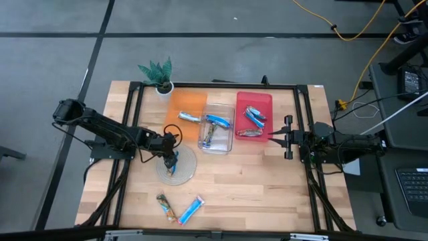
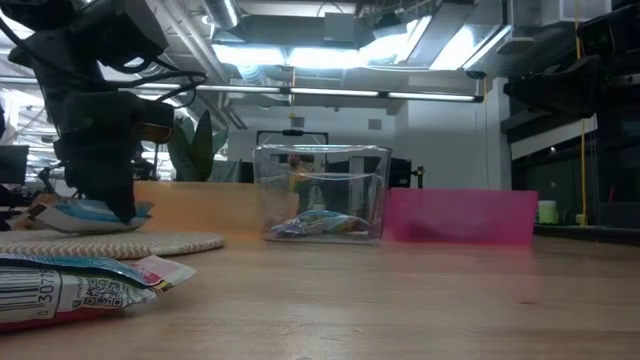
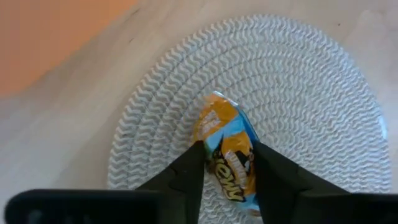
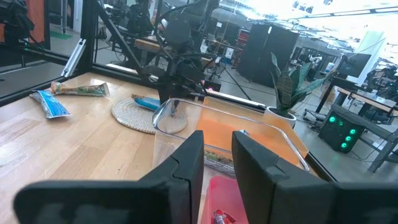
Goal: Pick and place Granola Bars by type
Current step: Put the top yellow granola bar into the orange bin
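The left gripper (image 3: 227, 165), jaws closing on a blue-and-orange bar (image 3: 231, 149) lying on the woven mat (image 3: 311, 93) directly beneath it, is mid-pick; next comes a lift and carry to the matching bin (image 1: 217, 127), while the empty right gripper (image 1: 277, 137) waits, fingers nearly closed, beside the red bin (image 1: 255, 100)

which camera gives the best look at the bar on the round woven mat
The left wrist view: the bar is large in the picture, between the left gripper fingers on the mat. From above it is small under the arm. The low view shows its edge; the right wrist view shows it far off.
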